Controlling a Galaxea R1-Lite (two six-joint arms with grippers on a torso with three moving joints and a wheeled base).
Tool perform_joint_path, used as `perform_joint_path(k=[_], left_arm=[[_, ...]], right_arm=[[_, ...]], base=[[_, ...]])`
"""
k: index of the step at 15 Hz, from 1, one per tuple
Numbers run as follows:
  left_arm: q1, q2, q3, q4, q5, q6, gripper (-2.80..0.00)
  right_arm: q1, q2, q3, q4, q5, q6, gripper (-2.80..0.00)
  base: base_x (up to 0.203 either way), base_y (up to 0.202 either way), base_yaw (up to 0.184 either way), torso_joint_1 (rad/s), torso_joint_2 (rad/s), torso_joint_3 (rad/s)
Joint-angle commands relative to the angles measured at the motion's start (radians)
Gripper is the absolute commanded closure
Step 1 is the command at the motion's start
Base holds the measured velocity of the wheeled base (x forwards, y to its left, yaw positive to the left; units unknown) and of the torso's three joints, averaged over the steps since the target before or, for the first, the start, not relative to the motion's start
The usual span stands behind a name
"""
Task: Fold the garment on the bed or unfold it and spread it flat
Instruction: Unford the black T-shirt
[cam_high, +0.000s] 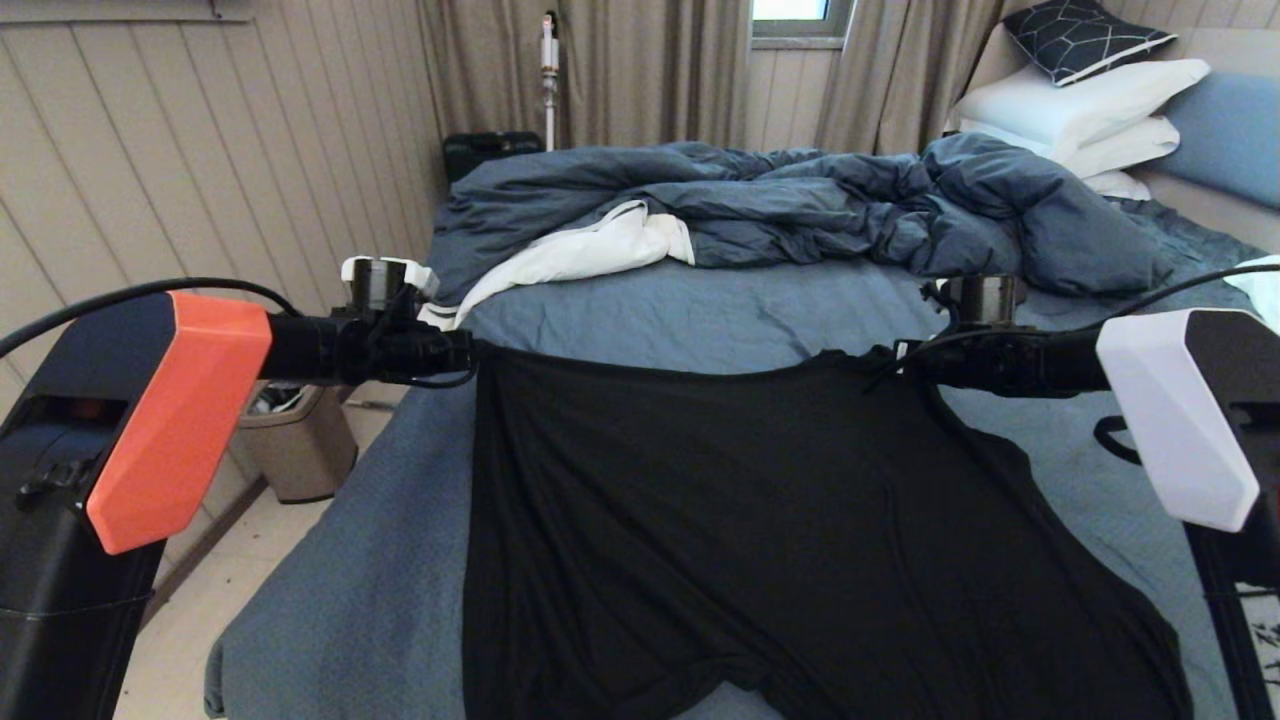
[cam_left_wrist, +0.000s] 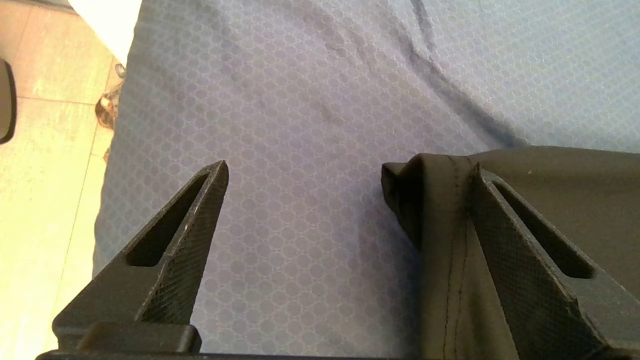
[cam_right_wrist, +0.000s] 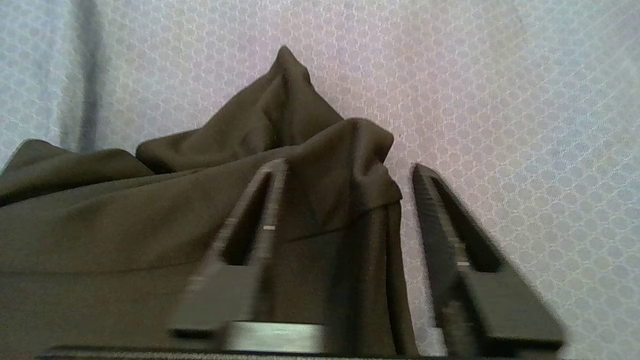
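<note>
Garment (cam_high: 800, 520) edge drapes my wide left gripper's (cam_left_wrist: 350, 175) finger and my parted right gripper (cam_right_wrist: 345, 170); lifting away could snag and rumple it.

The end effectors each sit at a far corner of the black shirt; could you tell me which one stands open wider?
The left end effector: bare sheet shows between its fingers.
</note>
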Motion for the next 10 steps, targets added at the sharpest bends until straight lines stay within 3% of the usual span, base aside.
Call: perform_joint_path(k=[1, 10], left_arm=[[0.000, -0.011, 0.006, -0.002, -0.002, -0.002, -2.80], [0.000, -0.057, 0.015, 0.000, -0.002, -0.016, -2.80]], right_arm=[[-0.001, -0.011, 0.003, 0.000, -0.001, 0.000, -2.80], [-0.002, -0.056, 0.027, 0.000, 0.004, 0.002, -2.80]], base=[[0.000, 0.000, 0.000, 0.000, 0.00, 0.000], [0.000, 0.000, 0.000, 0.000, 0.00, 0.000]])
